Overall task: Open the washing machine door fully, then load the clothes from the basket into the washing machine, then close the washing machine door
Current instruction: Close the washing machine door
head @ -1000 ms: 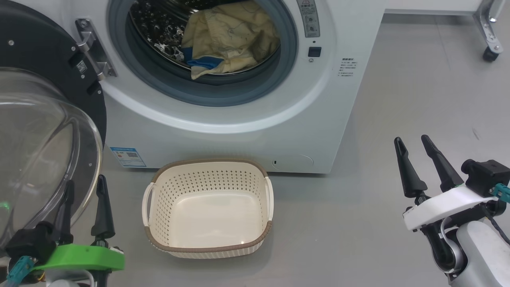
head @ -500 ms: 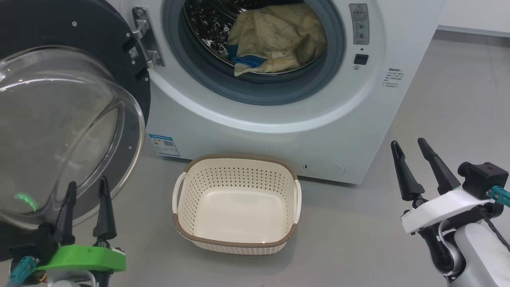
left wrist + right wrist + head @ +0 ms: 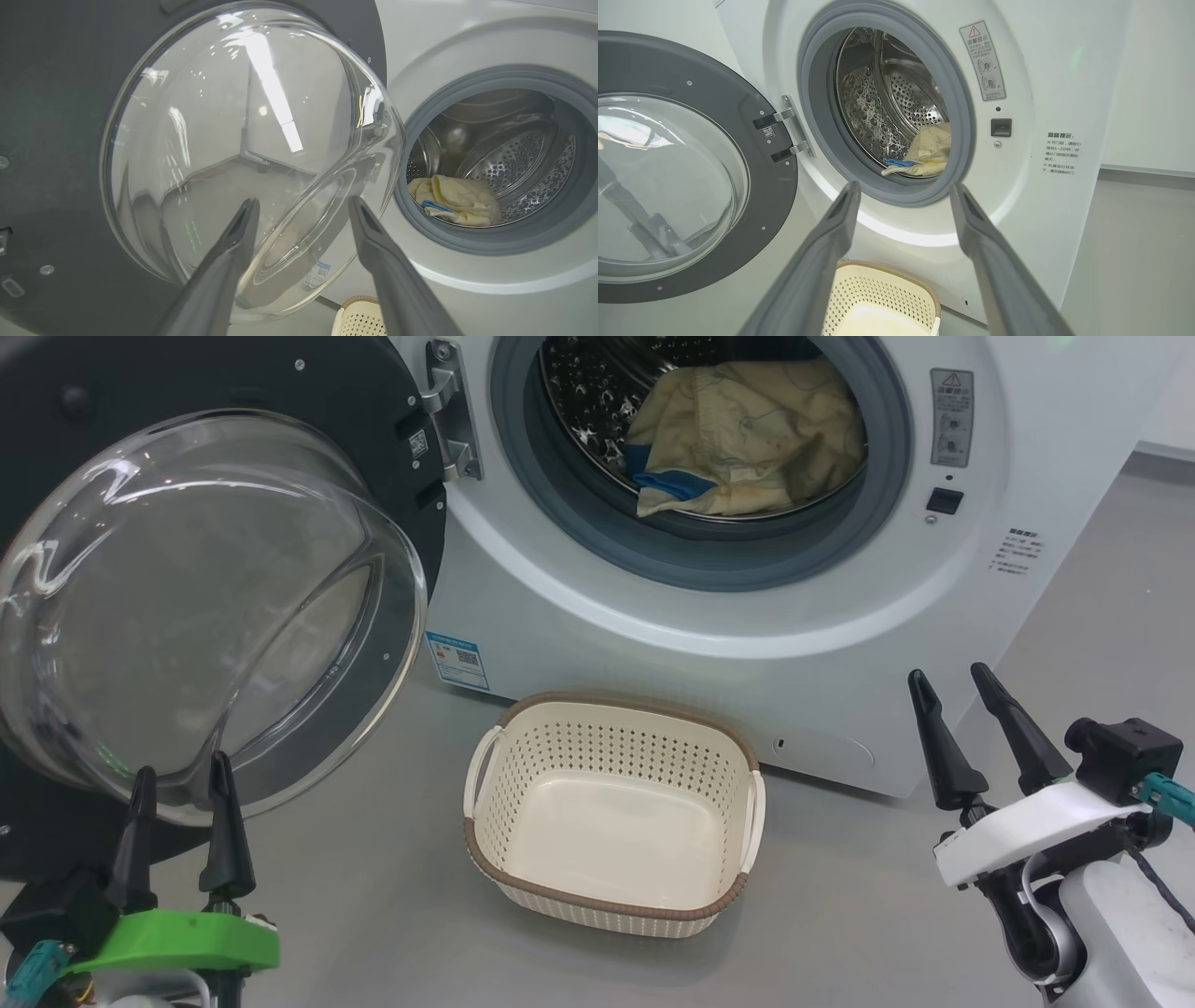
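Observation:
The washing machine [image 3: 794, 653] stands with its round black door [image 3: 187, 607] swung wide open to the left, glass bowl bulging toward me. Pale yellow clothes [image 3: 756, 439] with a blue band lie inside the steel drum, also seen as clothes [image 3: 453, 200] and clothes [image 3: 927, 154] in the wrist views. The cream basket [image 3: 611, 905] sits on the floor before the machine with nothing in it. My left gripper [image 3: 179, 773] is open, just in front of the door's lower glass [image 3: 252, 154]. My right gripper [image 3: 948, 674] is open, right of the basket [image 3: 882, 298], holding nothing.
Grey floor [image 3: 840, 933] surrounds the basket. The door hinge [image 3: 453, 411] sits at the drum opening's left. A warning label [image 3: 983, 60] and the latch slot [image 3: 1000, 127] are on the machine's front right. A blue sticker [image 3: 457, 660] is at its lower left.
The head camera has turned left, so the machine, door and basket have slid right in the picture. Both grippers stay open and move with the camera.

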